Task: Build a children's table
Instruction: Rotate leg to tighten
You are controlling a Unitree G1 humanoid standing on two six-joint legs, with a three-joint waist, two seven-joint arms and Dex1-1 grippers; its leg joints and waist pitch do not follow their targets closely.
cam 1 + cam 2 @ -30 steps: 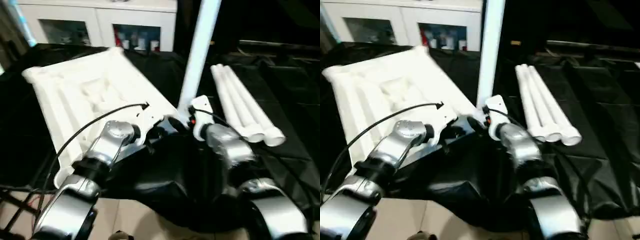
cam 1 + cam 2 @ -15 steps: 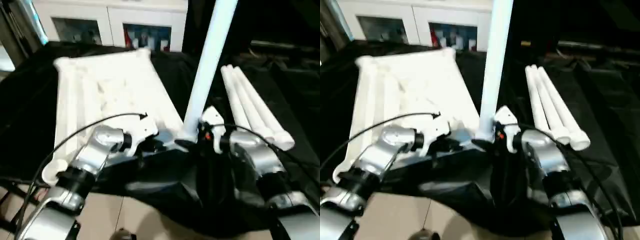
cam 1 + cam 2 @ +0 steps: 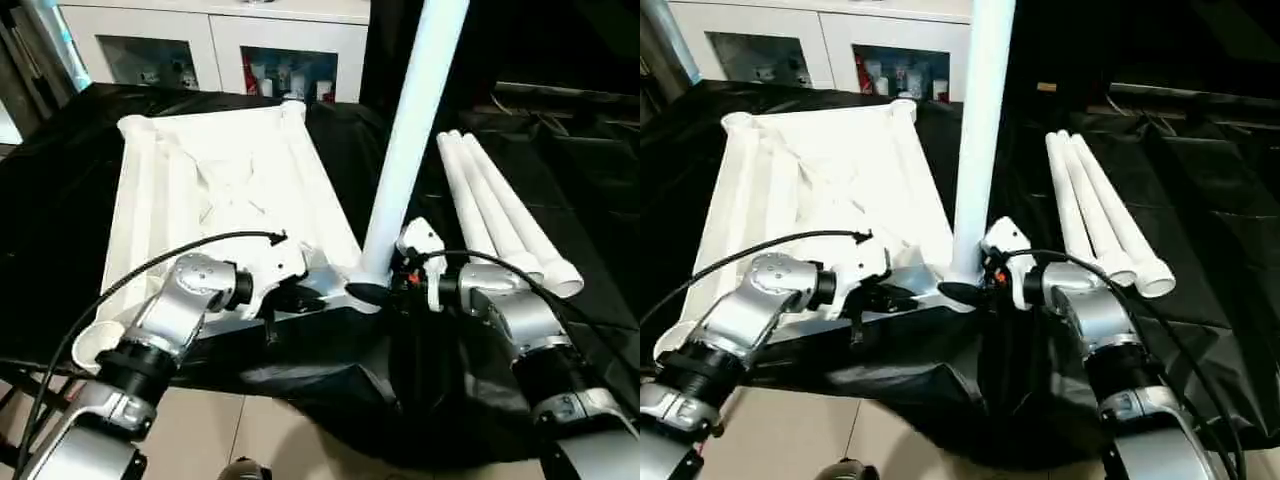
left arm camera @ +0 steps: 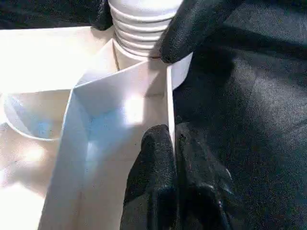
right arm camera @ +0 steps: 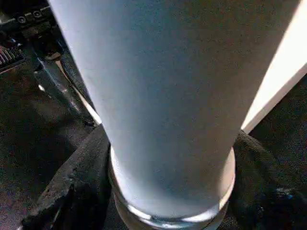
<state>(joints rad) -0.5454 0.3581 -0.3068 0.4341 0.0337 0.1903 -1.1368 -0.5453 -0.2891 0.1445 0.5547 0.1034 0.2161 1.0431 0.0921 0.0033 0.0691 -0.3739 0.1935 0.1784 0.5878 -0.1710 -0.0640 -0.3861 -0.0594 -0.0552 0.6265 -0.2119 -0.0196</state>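
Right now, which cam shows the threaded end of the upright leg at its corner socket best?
Left wrist view: the upright leg shows its ribbed threads entering the corner socket, with the left gripper pinching the tabletop's edge wall. Right wrist view gives smooth tube plus collar. Eye views show all but the leg's top, its base beside the right gripper.

Black sheet (image 3: 80,180) covered the work surface. Upturned white tabletop (image 3: 220,200) lay on it; three loose white legs (image 3: 500,220) lay side by side close together.
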